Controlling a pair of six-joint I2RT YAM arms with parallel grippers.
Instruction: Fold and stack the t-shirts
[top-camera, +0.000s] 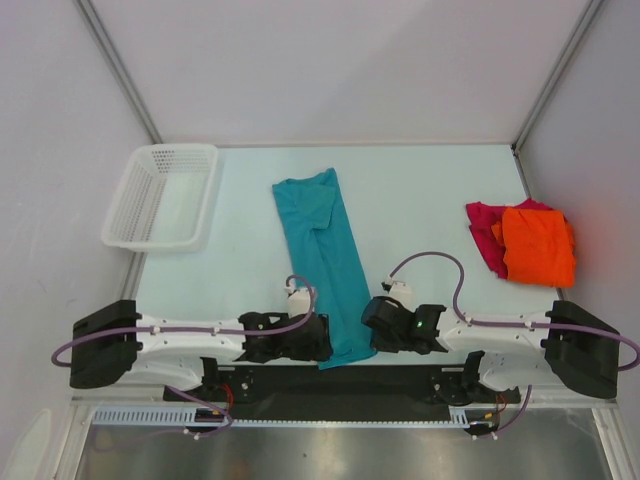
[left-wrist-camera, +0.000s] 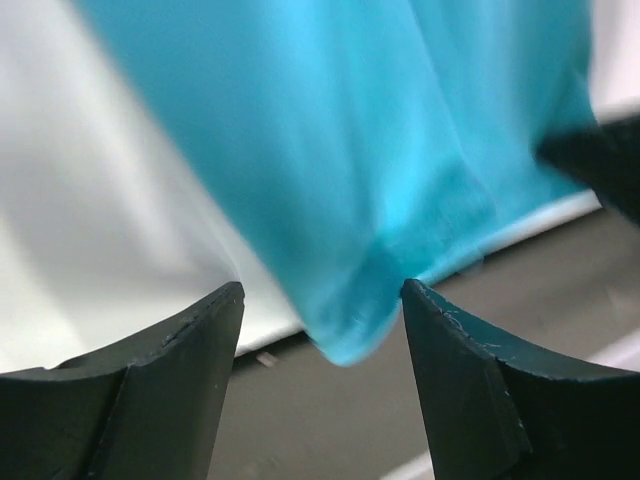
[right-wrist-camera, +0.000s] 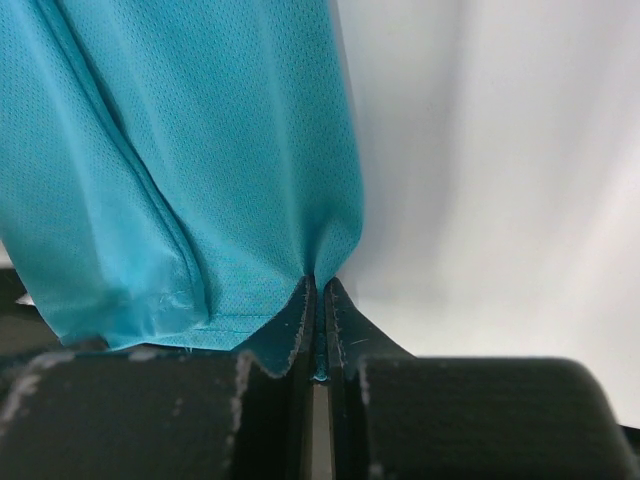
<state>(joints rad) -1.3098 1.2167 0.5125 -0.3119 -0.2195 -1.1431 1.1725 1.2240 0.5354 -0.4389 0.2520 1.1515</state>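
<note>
The teal t-shirt (top-camera: 325, 255) lies as a long narrow strip down the middle of the table, its near end hanging over the front edge. My right gripper (right-wrist-camera: 318, 283) is shut on the shirt's near right hem corner (right-wrist-camera: 250, 200), cloth pinched between the fingertips. My left gripper (left-wrist-camera: 320, 292) stands open, and the teal shirt's near left corner (left-wrist-camera: 350, 330) hangs between the fingers (left-wrist-camera: 455, 340) without being pinched. In the top view both grippers flank the strip's near end, left (top-camera: 322, 340) and right (top-camera: 370, 320). An orange t-shirt (top-camera: 538, 245) lies on a magenta one (top-camera: 484, 228) at the right.
A white mesh basket (top-camera: 160, 195) stands at the back left of the table. The table's front edge (left-wrist-camera: 270, 345) and the dark rail below it run just under the left gripper. Grey walls close in the back and both sides.
</note>
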